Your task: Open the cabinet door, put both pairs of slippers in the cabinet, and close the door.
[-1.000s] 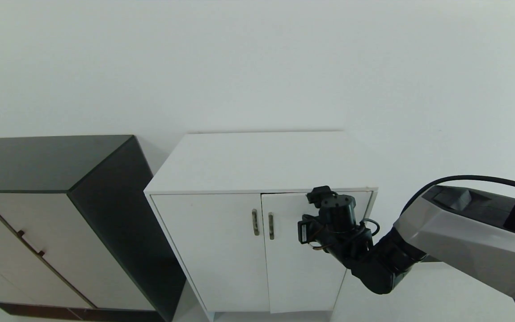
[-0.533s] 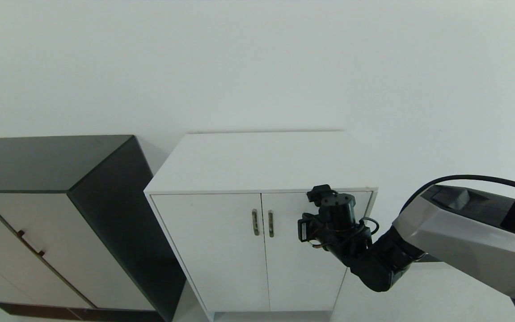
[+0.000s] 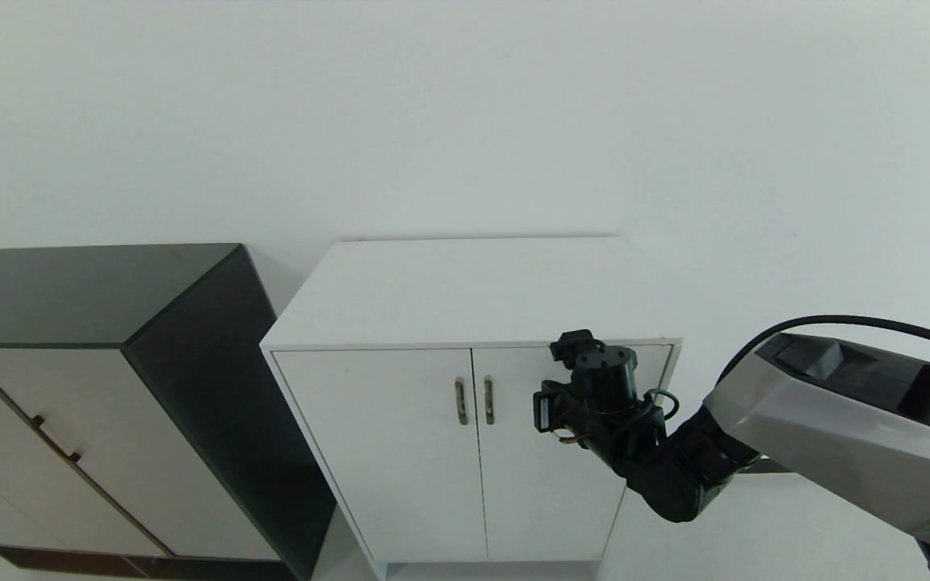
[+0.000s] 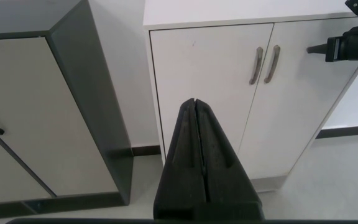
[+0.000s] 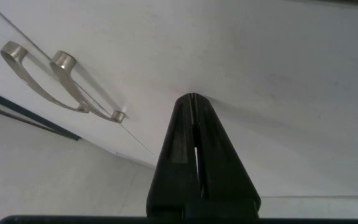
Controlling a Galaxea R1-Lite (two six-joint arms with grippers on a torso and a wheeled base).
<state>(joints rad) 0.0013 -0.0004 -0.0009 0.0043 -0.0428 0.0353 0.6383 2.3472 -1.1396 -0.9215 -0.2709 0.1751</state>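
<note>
White cabinet [image 3: 473,290] stands upright; both doors [image 3: 384,452] shut, slim metal handles [image 3: 460,401] side by side mid-front.

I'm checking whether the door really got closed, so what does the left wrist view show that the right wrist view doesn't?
Left wrist view: the dark cabinet standing beside the white cabinet, whose whole front is visible, and the shut left gripper held well back from it. Right wrist view: a close look at the right door, with the shut right gripper near its face. Both: the handles side by side at the seam, and doors that look closed.
</note>
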